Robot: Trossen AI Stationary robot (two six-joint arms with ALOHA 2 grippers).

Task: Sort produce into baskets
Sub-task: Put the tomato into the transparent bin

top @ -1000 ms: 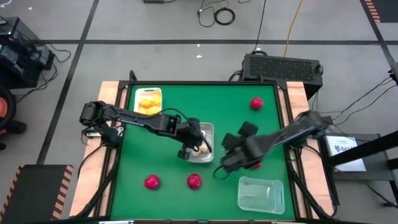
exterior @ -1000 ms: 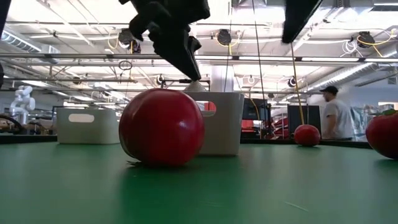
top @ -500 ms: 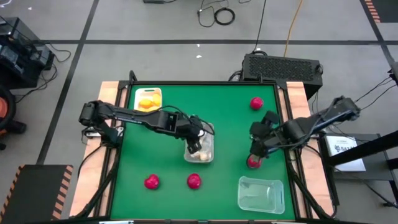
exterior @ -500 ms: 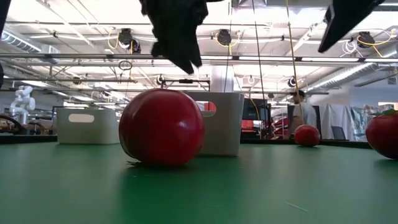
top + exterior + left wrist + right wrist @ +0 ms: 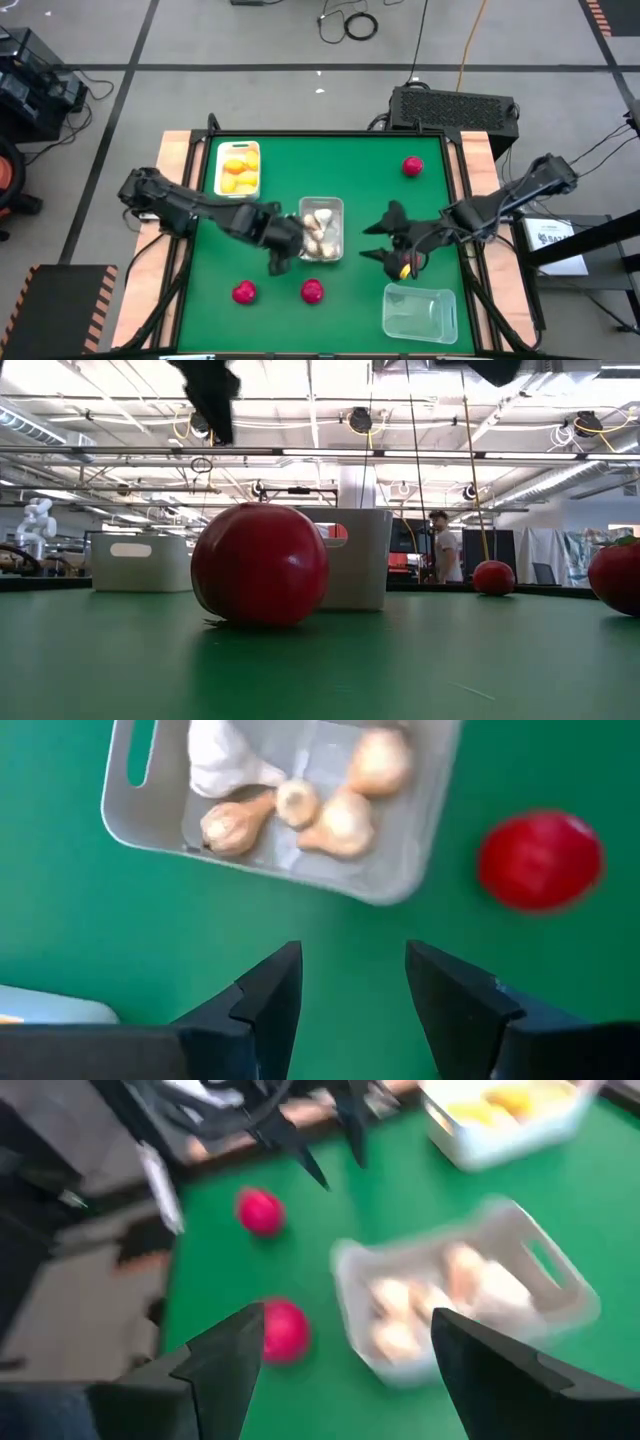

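1. Hovering over open green table [image 5: 260, 310], my left gripper [image 5: 280, 258] sits just off the 7 o'clock corner of the middle basket [image 5: 322, 205]; bare mat lies all round it, with free room toward the near edge.
2. Left fingers [image 5: 270, 995] stand apart, nothing between them; in the left wrist view only green mat shows in the gap.
3. My left arm reaches from the table's 9 o'clock side in toward the centre.
4. My right gripper [image 5: 392, 243] hangs right of centre, at 3 o'clock from the middle basket and at 12 o'clock from the clear basket [image 5: 420, 312]. Its fingers [image 5: 225, 1360] are spread wide and hold nothing.
5. Middle basket holds the garlic bulbs [image 5: 340, 820]. White basket [image 5: 238, 167] at the far left corner holds the lemons [image 5: 238, 170].
6. Loose tomatoes: two near the front edge, at 6 o'clock [image 5: 312, 290] and 7 o'clock [image 5: 243, 292] from the middle basket; one [image 5: 412, 166] near the far right corner; one under my right gripper.
7. Clear basket looks empty.
8. Low view: one tomato [image 5: 260, 563] blocks most of the middle basket; a person [image 5: 446, 550] stands in the room behind.
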